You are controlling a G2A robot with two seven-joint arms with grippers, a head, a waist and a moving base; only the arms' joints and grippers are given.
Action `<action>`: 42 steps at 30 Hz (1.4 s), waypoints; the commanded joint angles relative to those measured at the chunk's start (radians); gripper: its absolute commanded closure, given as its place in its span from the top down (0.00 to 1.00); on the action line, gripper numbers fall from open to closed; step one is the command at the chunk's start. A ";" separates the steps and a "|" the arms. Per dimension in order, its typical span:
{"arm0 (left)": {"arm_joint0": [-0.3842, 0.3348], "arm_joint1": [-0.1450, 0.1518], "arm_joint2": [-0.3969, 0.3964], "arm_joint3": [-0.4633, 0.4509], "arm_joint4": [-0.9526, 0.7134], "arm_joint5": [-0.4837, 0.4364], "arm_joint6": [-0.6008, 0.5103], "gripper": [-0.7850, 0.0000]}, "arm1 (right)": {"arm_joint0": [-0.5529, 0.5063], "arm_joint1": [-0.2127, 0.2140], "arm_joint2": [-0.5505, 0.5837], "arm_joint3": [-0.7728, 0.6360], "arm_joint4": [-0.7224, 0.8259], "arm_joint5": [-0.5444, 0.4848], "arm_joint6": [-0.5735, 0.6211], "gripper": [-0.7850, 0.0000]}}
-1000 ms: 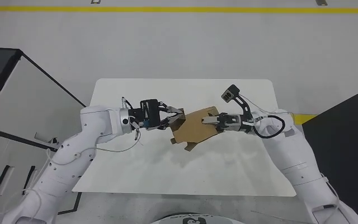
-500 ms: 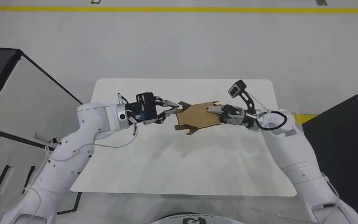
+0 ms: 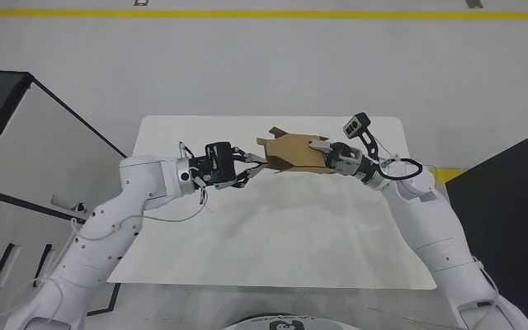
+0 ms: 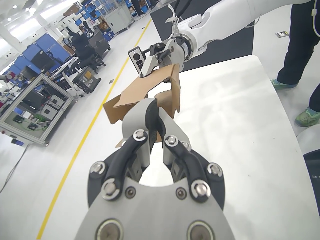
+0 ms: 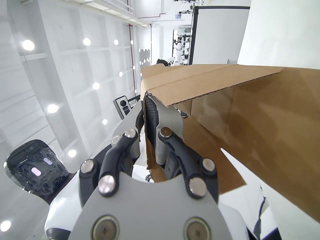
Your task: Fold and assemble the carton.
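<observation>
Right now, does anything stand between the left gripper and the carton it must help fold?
Nothing visible does. The left gripper sits right beside the carton, above the table; the right gripper is shut on the carton's far end.

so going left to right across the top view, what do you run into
left pincer → carton → right pincer, all over the white table

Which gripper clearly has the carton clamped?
The right gripper: a carton panel runs between its closed fingers. The left gripper sits shut at the carton's near corner, with no cardboard visibly between its tips.
</observation>
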 commanded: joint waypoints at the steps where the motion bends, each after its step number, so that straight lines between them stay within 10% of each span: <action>1: -0.005 -0.002 0.011 0.000 0.001 -0.006 0.002 0.00 | 0.001 -0.001 -0.003 0.000 -0.004 0.002 -0.011 0.00; 42: -0.093 -0.043 0.131 0.025 0.024 -0.025 0.015 0.00 | -0.006 -0.015 -0.003 -0.010 -0.009 0.023 -0.057 0.00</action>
